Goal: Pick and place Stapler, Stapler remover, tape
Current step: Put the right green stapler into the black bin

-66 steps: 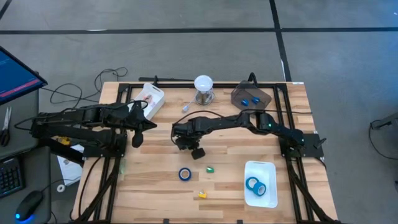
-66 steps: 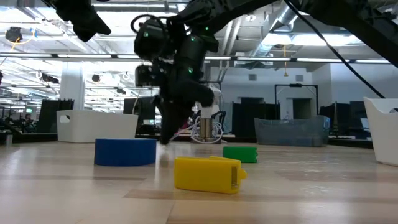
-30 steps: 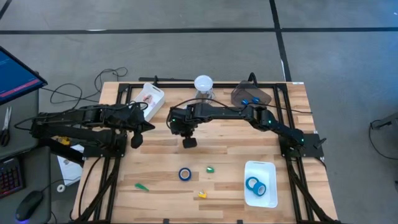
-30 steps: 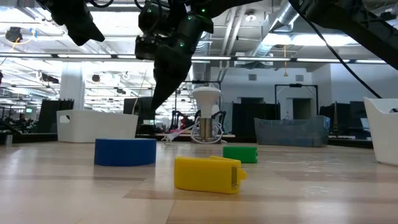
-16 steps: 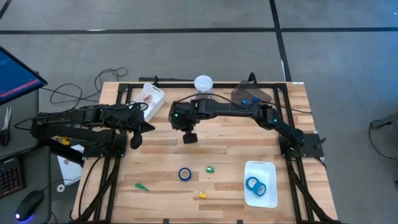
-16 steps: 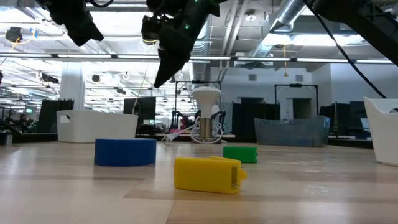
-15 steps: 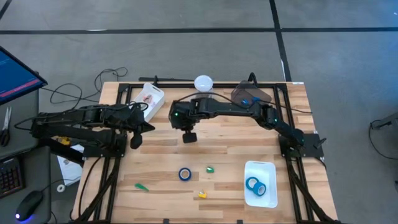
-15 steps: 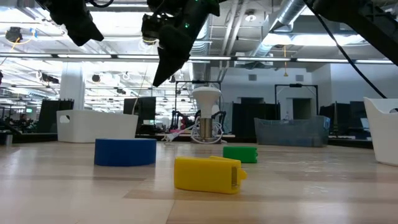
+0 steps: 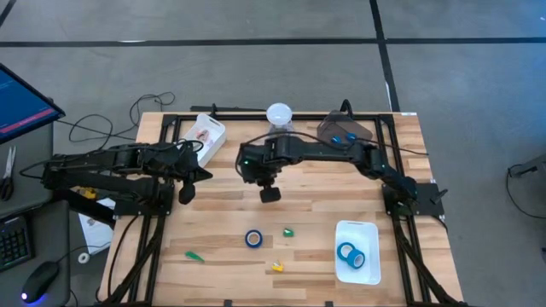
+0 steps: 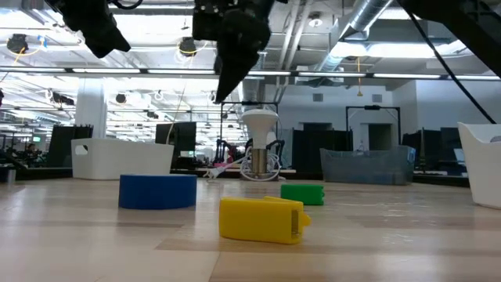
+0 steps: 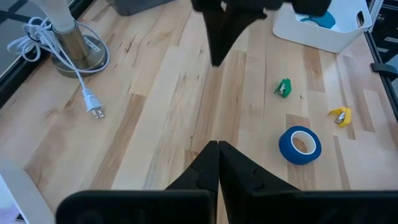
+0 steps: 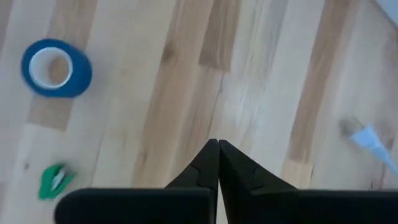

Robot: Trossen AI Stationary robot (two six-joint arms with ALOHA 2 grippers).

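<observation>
Right, I have the right gripper (image 9: 270,194) hanging above the middle of the surface (image 9: 213,222), jaws clenched on nothing, while the left gripper (image 9: 187,193) waits over the left side, also clenched and empty. The loose blue tape roll (image 9: 253,239) lies flat toward the near edge, just nearer than the right jaws and a touch to their left; it is a ring, so no long axis matters. The right arm is clearly the closer one. Another tape roll (image 9: 349,253) sits in the white tray (image 9: 371,256) by the near right corner. A small green piece (image 9: 288,231) and a yellow piece (image 9: 277,266) lie near the loose roll. I judge the jaws must open before descending.
</observation>
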